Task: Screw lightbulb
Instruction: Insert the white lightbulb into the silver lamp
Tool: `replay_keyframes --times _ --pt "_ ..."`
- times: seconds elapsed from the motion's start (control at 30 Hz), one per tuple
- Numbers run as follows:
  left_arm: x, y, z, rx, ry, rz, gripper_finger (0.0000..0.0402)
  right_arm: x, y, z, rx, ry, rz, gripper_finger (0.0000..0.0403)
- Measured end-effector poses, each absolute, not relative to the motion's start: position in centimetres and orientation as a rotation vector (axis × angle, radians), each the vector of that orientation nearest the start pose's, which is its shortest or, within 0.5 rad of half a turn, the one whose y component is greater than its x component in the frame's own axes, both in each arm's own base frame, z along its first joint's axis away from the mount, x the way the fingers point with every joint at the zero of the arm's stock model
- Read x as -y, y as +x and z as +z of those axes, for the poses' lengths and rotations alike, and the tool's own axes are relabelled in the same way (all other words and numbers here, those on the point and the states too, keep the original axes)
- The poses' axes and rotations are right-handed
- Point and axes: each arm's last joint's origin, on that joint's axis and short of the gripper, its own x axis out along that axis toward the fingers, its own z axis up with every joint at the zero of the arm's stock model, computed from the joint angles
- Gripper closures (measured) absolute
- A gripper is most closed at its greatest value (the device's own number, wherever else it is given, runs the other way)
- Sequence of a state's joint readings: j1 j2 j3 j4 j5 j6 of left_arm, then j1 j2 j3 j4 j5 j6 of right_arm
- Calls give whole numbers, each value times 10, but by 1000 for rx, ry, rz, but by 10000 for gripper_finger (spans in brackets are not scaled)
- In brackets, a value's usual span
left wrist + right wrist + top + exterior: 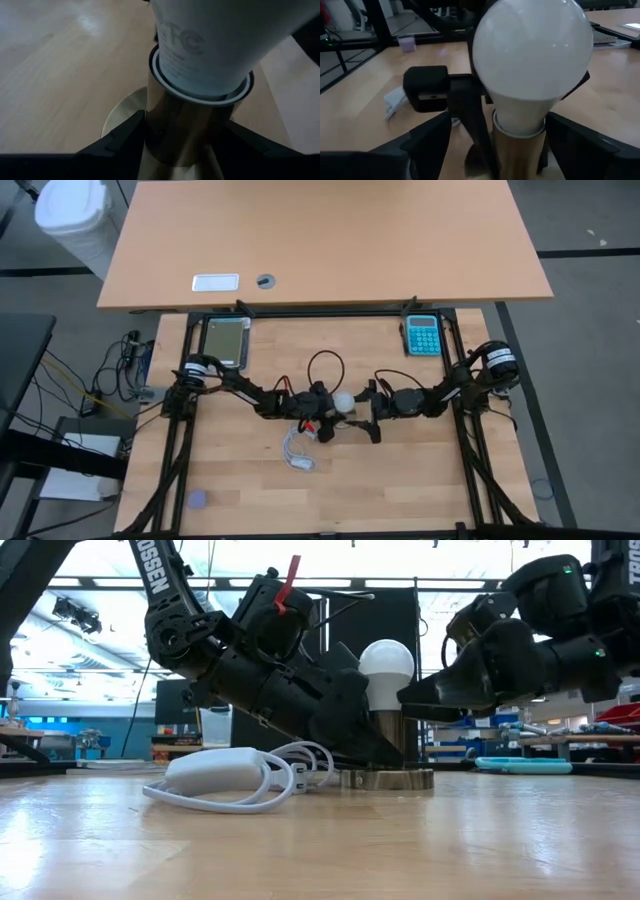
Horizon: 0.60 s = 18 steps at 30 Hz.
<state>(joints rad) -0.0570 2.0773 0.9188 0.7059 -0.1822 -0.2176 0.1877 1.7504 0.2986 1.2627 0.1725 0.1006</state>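
Observation:
The white lightbulb (386,662) stands upright with its neck in a brass socket (392,743), whose round base (386,779) rests on the table. My left gripper (185,147) comes in from the table's left and is shut on the socket below the bulb (220,40). My right gripper (506,145) comes in almost level from the table's right. It is open, with a finger on either side of the bulb's neck (520,117) and a gap showing on only one side. From above, the bulb (343,401) sits between the two grippers. My left gripper pinches the socket's brass cylinder (182,127) between its two fingers (125,139), one on each side, just under the bulb's rim. The fingers slant down from the table's left. The socket stands upright on its round base (120,117) on the table.
A coiled white cable with a small box (225,778) lies on the table just left of the socket. A teal calculator (422,335) and a grey tablet (225,340) lie at the far edge. A small purple thing (197,499) sits at the near left.

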Motion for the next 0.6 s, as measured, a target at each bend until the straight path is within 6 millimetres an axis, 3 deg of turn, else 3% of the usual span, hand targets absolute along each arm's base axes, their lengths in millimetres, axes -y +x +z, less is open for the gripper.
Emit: replay_keyframes --times 0.33,0.47,0.6 --pt "11 387 90 -449 -159 229 184 -61 227 108 -150 172 125 91" --pt "10 387 91 -444 -164 223 184 -61 223 103 -184 138 -52 96" --pt "10 387 90 -446 -169 220 184 -49 226 105 -151 119 -179 99"
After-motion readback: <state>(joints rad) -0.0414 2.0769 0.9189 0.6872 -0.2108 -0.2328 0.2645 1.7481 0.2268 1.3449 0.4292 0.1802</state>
